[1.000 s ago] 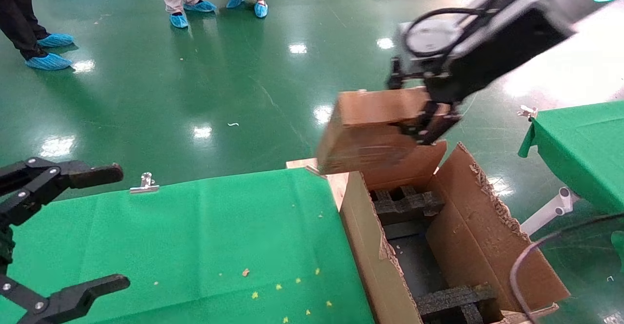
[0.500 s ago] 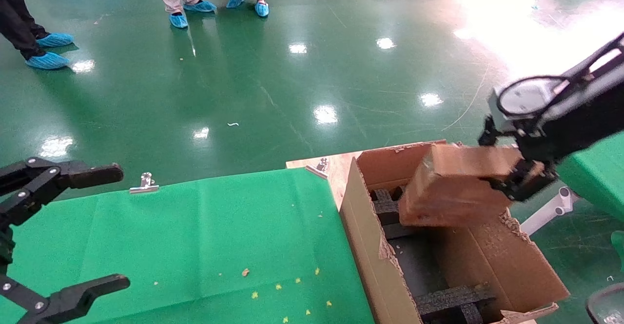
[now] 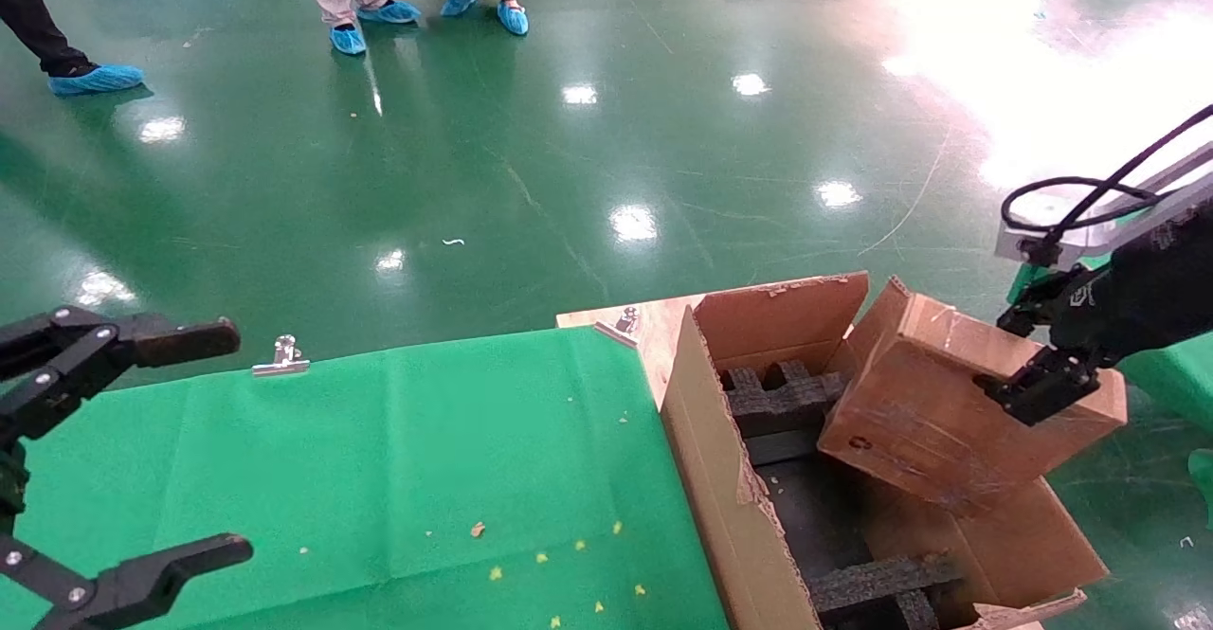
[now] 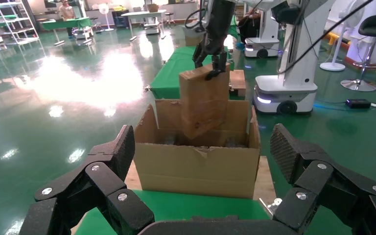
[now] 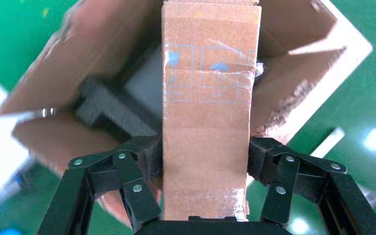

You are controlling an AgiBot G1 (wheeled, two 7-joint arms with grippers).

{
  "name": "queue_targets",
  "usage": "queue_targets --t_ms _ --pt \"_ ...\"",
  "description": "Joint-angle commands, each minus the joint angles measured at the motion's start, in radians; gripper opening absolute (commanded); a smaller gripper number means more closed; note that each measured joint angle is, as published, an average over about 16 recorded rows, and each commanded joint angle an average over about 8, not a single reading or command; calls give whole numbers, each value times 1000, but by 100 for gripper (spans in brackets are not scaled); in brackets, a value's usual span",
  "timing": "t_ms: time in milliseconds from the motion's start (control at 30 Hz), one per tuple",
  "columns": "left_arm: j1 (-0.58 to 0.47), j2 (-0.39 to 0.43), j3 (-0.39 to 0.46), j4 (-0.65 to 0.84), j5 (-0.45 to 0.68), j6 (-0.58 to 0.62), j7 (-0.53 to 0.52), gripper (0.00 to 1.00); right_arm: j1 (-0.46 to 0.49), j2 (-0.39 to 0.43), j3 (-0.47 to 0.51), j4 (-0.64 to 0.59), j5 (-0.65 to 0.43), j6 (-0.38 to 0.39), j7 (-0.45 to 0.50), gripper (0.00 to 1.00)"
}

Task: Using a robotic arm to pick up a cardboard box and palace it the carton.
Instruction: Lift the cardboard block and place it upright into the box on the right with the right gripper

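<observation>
Two blue-outlined label squares on cardboard box (image 5: pixel 205 112)

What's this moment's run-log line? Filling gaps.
right gripper: shut on cardboard box | box: tilted over carton | left gripper: open, parked

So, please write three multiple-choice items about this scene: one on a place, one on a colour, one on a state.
1. Where is the cardboard box?
A. On the green cloth
B. Tilted over the carton's opening
C. On the floor

2. What colour is the cloth beside the carton?
A. Green
B. Red
C. White

3. How is the right gripper?
A. Open, empty
B. Shut on the box
C. Out of view

Answers: 1 B, the head view shows it slanting above the foam blocks. 2 A, plainly green. 3 B, its fingers press both sides of the box.
</observation>
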State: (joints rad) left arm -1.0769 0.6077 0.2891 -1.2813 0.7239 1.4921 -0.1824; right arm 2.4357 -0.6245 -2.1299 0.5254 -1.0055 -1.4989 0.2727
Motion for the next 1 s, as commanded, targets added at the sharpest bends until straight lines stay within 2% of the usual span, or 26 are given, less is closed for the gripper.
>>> queue_targets --t_ms 33,333,533,700,1000 --pt "0 0 0 0 0 0 0 100 -10 14 2 -14 15 18 47 0" --pt "0 0 1 0 0 0 0 100 -44 113 10 34 75 104 247 0" --pt "0 0 1 0 -1 0 0 100 -40 160 12 87 92 152 335 0" --pt "0 0 1 0 -1 -1 1 100 -39 180 14 109 103 175 361 0" --pt "0 0 1 0 -1 -1 0 100 -38 167 14 98 97 162 344 0"
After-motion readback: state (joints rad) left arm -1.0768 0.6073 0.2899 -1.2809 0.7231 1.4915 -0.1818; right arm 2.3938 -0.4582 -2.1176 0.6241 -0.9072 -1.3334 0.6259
